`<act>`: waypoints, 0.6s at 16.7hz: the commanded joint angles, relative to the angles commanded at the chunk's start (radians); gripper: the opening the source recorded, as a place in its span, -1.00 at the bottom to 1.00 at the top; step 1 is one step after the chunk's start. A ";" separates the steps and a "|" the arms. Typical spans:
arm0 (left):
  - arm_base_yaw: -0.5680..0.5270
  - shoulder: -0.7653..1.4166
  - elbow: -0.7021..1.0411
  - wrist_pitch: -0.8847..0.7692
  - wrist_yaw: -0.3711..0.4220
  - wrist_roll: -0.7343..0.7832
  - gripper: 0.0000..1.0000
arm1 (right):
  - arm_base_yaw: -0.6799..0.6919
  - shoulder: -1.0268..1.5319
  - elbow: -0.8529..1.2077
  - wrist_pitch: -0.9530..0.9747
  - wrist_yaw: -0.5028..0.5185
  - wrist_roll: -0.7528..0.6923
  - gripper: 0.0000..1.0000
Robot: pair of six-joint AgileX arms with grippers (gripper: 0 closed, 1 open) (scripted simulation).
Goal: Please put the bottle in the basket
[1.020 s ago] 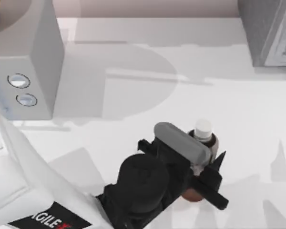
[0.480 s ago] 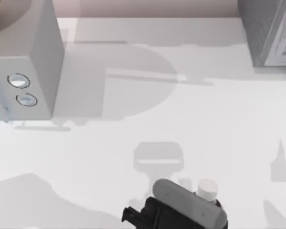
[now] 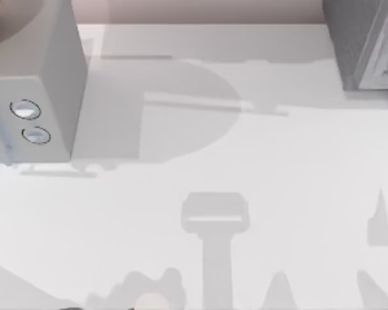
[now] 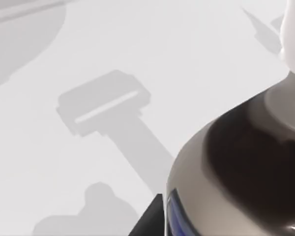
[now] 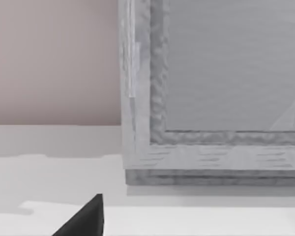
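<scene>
You're carrying the bottle (image 4: 246,167) pressed right up against the left gripper, near the worktop's (image 3: 246,161) front edge; I'm unable to confirm finger state.

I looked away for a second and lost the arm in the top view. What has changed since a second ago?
The left arm carried the bottle toward the top view's near edge, where its white cap barely shows. In the left wrist view the bottle sits close to the camera, above the table. The grey box with two dials and the grey block at the far right stayed put.
</scene>
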 joint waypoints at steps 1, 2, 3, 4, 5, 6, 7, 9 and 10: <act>-0.052 -0.052 0.007 -0.112 -0.049 -0.053 -1.00 | 0.000 0.000 0.000 0.000 0.000 0.000 1.00; -0.102 -0.102 0.014 -0.218 -0.097 -0.103 -1.00 | 0.000 0.000 0.000 0.000 0.000 0.000 1.00; -0.149 -0.150 0.022 -0.318 -0.142 -0.151 -1.00 | 0.000 0.000 0.000 0.000 0.000 0.000 1.00; -0.194 -0.196 0.029 -0.413 -0.187 -0.196 -1.00 | 0.000 0.000 0.000 0.000 0.000 0.000 1.00; -0.236 -0.239 0.036 -0.502 -0.229 -0.239 -1.00 | 0.000 0.000 0.000 0.000 0.000 0.000 1.00; -0.274 -0.278 0.043 -0.581 -0.268 -0.278 -1.00 | 0.000 0.000 0.000 0.000 0.000 0.000 1.00; -0.308 -0.314 0.049 -0.653 -0.304 -0.313 -1.00 | 0.000 0.000 0.000 0.000 0.000 0.000 1.00; -0.366 -0.375 0.060 -0.771 -0.366 -0.373 -1.00 | 0.000 0.000 0.000 0.000 0.000 0.000 1.00; -0.387 -0.397 0.065 -0.814 -0.389 -0.394 -1.00 | 0.000 0.000 0.000 0.000 0.000 0.000 1.00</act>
